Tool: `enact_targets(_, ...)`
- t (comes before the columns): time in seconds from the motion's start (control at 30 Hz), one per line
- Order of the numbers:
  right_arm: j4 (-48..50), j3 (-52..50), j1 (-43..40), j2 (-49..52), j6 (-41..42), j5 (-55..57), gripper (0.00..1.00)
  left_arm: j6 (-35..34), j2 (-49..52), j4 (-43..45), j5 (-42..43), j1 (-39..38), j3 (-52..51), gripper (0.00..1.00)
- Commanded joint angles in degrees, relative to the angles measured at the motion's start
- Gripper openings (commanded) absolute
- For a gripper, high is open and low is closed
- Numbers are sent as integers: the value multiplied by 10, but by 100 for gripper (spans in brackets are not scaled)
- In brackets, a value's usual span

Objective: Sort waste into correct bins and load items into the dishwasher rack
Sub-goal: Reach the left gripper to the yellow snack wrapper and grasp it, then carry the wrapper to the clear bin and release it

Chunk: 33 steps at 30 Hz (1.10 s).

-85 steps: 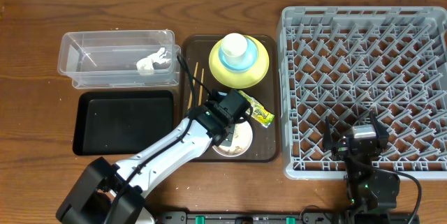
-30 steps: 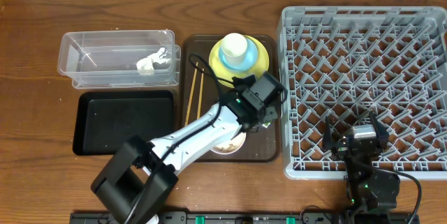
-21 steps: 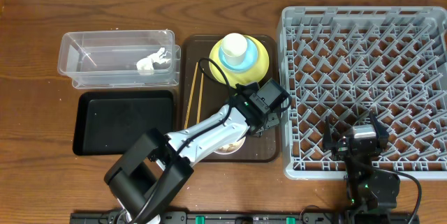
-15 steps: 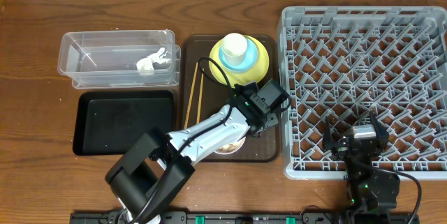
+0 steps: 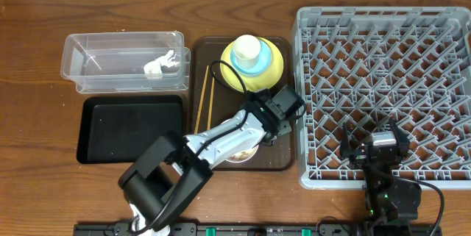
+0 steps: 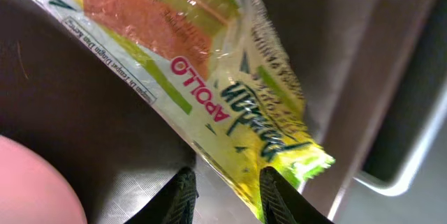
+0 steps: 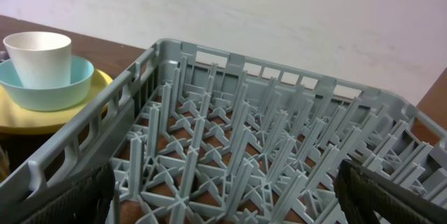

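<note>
Jaws on the left gripper are part open around the wrapper end, grip unconfirmed; binning it looks next. Right gripper gapes wide over the rack.

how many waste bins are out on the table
2. The clear plastic tub sits at the back left with a crumpled napkin inside; the black tray lies directly in front of it. None seem hidden.

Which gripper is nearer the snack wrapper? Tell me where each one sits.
Left. The left gripper is right at the snack wrapper, fingertips either side of its edge; the right gripper sits over the dishwasher rack, far off to the wrapper's right.
</note>
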Motion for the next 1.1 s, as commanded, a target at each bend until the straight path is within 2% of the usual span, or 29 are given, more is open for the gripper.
enact_targets(0.0,-2,-1,0,-2,2,-2,99,-1,6,-3,-17,1,-4,34)
enact_targets(0.2,-2,-1,0,-2,2,-2,99,-1,21,-3,-37,1,-4,33)
enact_targets(0.43,-2,-1,0,-2,2,-2,99,-1,28,0,-39,1,-4,6)
enact_targets(0.6,-2,-1,0,-2,2,-2,99,-1,16,-2,-39,6,-3,6)
enact_targets(0.8,-2,-1,0,-2,2,-2,99,26,-72,-12,-39,36,-3,6)
enact_targets(1.07,-2,-1,0,-2,2,-2,99,68,-232,-27,-39,163,-3,6)
